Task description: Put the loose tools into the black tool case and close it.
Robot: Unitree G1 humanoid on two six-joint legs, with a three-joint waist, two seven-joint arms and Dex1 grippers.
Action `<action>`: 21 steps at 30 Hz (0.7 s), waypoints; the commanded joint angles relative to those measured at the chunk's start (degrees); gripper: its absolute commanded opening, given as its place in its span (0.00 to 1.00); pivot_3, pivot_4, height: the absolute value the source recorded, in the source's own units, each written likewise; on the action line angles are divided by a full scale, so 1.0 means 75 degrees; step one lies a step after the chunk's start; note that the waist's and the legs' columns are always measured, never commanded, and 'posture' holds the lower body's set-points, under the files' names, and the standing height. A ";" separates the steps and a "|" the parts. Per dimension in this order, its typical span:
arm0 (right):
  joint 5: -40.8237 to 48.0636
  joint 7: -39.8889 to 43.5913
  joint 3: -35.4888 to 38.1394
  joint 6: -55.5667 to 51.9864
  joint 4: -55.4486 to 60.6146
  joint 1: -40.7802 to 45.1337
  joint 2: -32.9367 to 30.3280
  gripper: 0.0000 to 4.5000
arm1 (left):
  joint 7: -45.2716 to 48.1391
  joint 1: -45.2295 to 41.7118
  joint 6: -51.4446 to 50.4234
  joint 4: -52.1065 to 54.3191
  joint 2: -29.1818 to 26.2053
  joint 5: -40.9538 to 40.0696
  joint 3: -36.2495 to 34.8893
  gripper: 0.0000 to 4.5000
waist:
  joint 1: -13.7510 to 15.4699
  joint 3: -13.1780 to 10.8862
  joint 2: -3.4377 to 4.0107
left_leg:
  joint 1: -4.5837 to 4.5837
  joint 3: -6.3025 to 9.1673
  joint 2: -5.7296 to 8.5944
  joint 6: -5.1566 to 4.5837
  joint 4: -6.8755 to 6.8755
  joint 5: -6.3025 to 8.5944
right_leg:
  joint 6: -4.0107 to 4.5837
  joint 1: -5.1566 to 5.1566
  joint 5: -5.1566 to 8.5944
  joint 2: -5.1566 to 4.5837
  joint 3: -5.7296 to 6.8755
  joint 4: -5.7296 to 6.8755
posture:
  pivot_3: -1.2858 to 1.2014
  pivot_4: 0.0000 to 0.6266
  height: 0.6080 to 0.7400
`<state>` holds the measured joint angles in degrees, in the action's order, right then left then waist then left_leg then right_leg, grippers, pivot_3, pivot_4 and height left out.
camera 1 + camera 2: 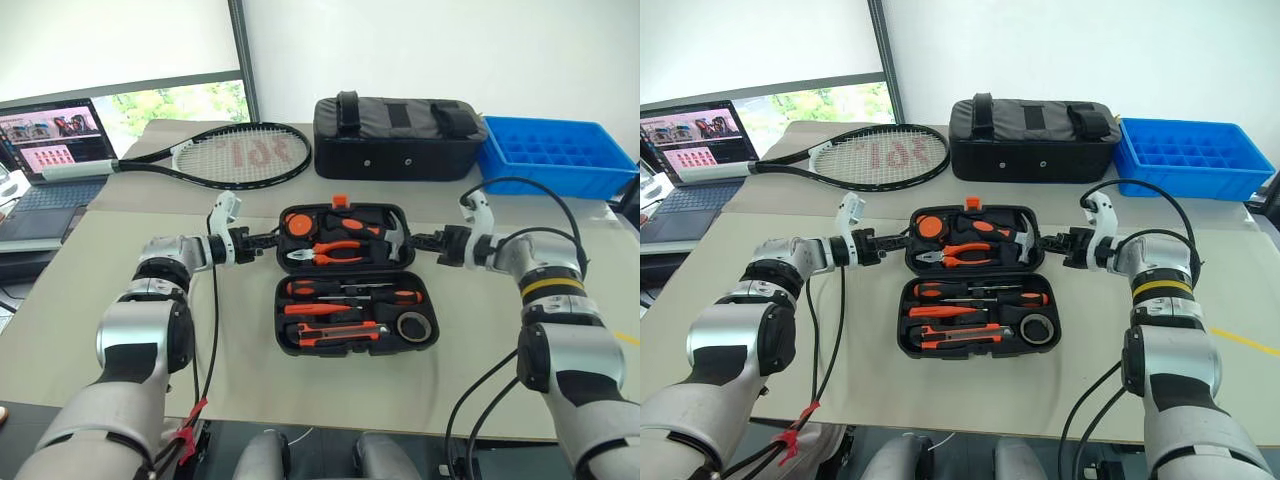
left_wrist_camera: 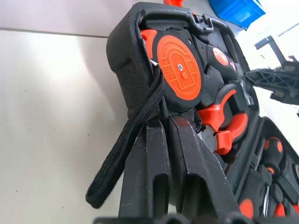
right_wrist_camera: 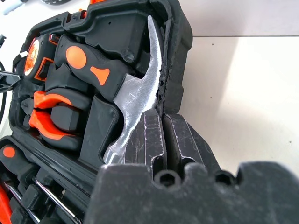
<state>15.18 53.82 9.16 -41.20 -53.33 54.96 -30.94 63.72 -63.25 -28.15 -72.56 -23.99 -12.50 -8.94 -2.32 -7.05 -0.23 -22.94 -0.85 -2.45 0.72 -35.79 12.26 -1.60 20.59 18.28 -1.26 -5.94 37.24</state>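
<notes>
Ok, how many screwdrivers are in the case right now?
2 that I can make out, both in the near half of the black tool case: the upper screwdriver, handle to the left, and the lower screwdriver, handle to the right. Others may be hidden.

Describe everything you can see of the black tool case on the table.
The flat black moulded-plastic tool case lies open on the grey table, its two halves spread flat. The far half holds an orange tape measure, orange-handled pliers and a hammer; the near half holds screwdrivers, an orange-black utility knife and a roll of black tape. An orange latch sits on the far edge. The left hand and right hand are each shut on a side edge of the far half.
</notes>
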 commanded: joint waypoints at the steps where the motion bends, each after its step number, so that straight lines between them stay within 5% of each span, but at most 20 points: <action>1: 0.0416 0.0170 0.0346 0.0532 0.1028 -0.0167 -0.0037 0.00 | 0.0686 -0.0059 0.0959 0.0731 0.0105 -0.0031 0.0038 0.01 | 0.0007 0.0000 0.0001 | -0.0002 0.0004 0.0000 0.0001 0.0000 -0.0001 | 0.0000 0.0000 0.0000 -0.0002 0.0011 0.0000 | 0.52 0.24 0.75; 10: 0.0736 0.0405 0.0628 0.2175 0.3303 -0.1778 0.0054 0.00 | 0.0678 0.0901 0.4101 0.2373 0.0085 0.0521 0.0567 0.01 | 0.0037 0.0002 0.0010 | -0.0016 0.0035 -0.0003 0.0006 0.0000 -0.0004 | 0.0002 -0.0001 -0.0002 -0.0005 0.0050 0.0008 | 0.52 0.24 0.75; 21: -0.0188 0.0820 0.0152 0.6911 0.3810 -0.3353 0.0035 0.00 | -0.0059 0.2331 0.8351 0.2944 -0.0272 0.1313 0.1052 0.01 | 0.0026 0.0006 0.0017 | 0.0020 0.0033 -0.0002 0.0005 -0.0012 -0.0004 | 0.0004 -0.0033 -0.0004 -0.0006 0.0047 -0.0011 | 0.52 0.24 0.75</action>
<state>14.58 58.25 11.52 2.56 -26.89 29.44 -30.18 64.36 -46.37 27.74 -52.27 -25.08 -5.10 -2.57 -2.12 -7.01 -0.10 -22.73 -0.61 -2.47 0.76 -35.88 12.23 -1.58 20.33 18.25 -1.31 -5.60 37.16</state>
